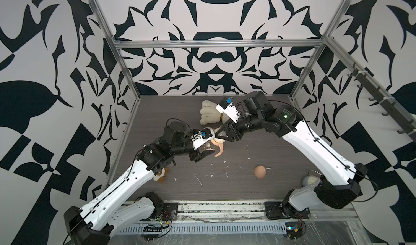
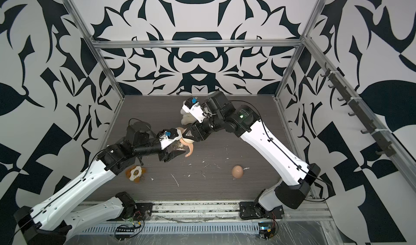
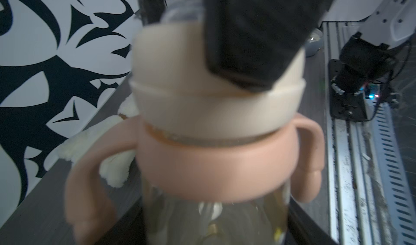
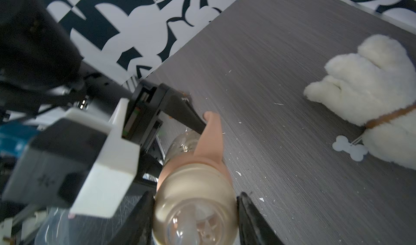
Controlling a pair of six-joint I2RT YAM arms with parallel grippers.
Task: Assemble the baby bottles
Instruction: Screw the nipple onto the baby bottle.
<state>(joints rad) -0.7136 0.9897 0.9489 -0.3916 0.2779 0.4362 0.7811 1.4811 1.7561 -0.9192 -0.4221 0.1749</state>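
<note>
Both clamped: left fingers (image 4: 184, 113) on the bottle (image 4: 182, 142), right fingers (image 4: 252, 219) on its collar (image 4: 195, 183); axis spans them, collar rightward.

You have the clear amber-tinted bottle (image 4: 182, 142) up off the surface near the middle. It leans over, its body pinched in the left tool (image 1: 208, 147) and its top end turned toward the right arm. The peach-pink ring (image 3: 220, 165) sits around its neck, with both curved handles sticking out at the sides. In both top views one handle curls down toward the surface. The cream collar (image 3: 180, 86) sits above the ring, and a thin amber band of neck shows between them. The right tool (image 4: 195, 197) clamps the collar from both sides. A clear nipple (image 4: 191, 230) pokes out of it. Your peach-pink egg-shaped dome cap (image 1: 260, 171) lies alone on the surface, well apart from the bottle, toward the front on the right arm's side.
</note>
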